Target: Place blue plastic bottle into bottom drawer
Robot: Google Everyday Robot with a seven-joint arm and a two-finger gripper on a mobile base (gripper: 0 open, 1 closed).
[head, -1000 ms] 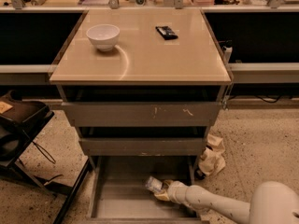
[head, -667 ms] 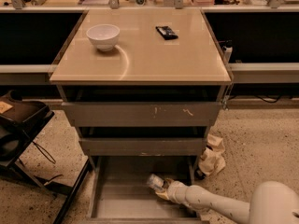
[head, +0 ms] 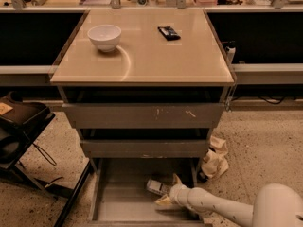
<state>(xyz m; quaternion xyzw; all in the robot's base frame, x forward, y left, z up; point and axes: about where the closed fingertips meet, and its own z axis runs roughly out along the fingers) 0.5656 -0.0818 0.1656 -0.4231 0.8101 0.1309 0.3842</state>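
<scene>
Blue bottle (head: 155, 187) at gripper (head: 166, 192), in drawer (head: 118, 197).

The claw (head: 167, 191) sits by the blue plastic bottle (head: 155, 187) in the bottom drawer (head: 122, 198).

A speckled floor (head: 265, 136) is filling the lower frame. A tan-topped table (head: 142, 60) with grey drawer fronts is standing at centre, reflecting warm light. A black chair (head: 21, 122) is occupying the lower left. Dark counters (head: 265, 32) are running along the top. The pincer (head: 165, 193) is sitting at lower centre.
</scene>
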